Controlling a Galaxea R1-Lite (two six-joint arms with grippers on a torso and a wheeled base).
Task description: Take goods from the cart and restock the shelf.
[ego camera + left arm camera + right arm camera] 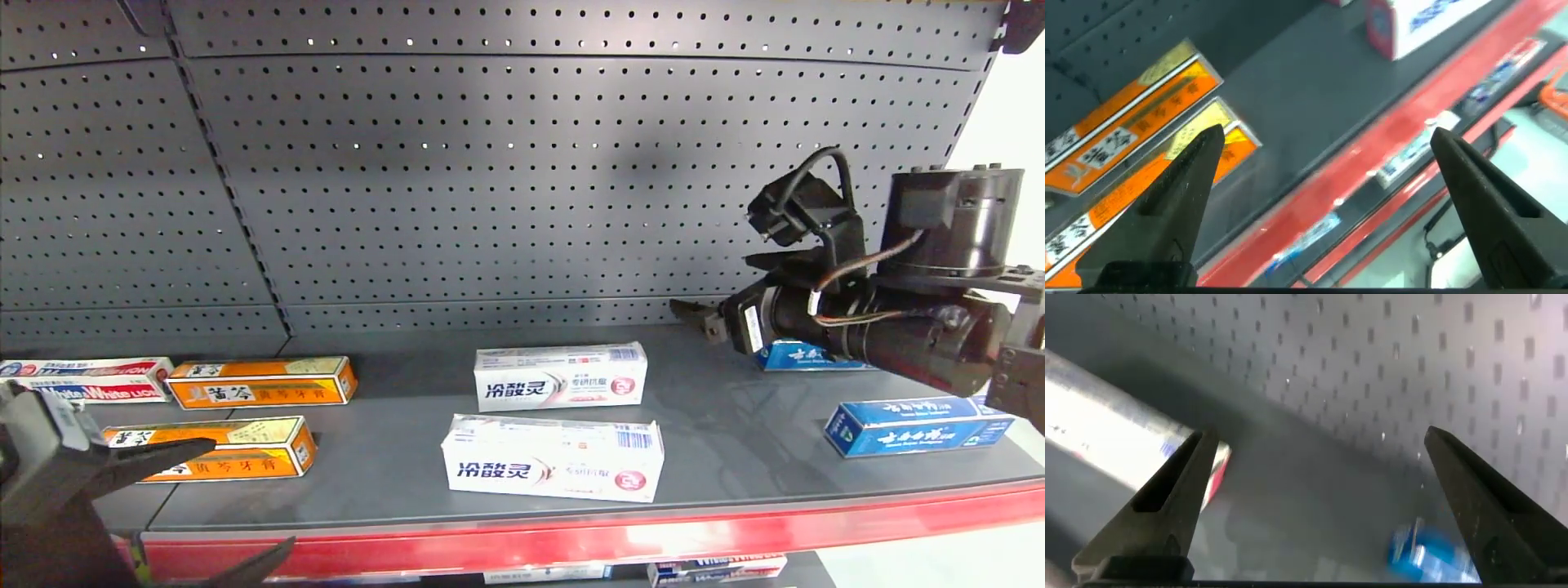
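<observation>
right claw (pixel 1319 441) spread | blue box (pixel 796 357) beneath its wrist (on shelf (pixel 735 425)) | left claw (pixel 1327 135) spread

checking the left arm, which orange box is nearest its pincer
The front orange box, nearer the shelf's red edge: the left pincer hangs right beside it. The rear orange box lies behind it, toward the pegboard.
</observation>
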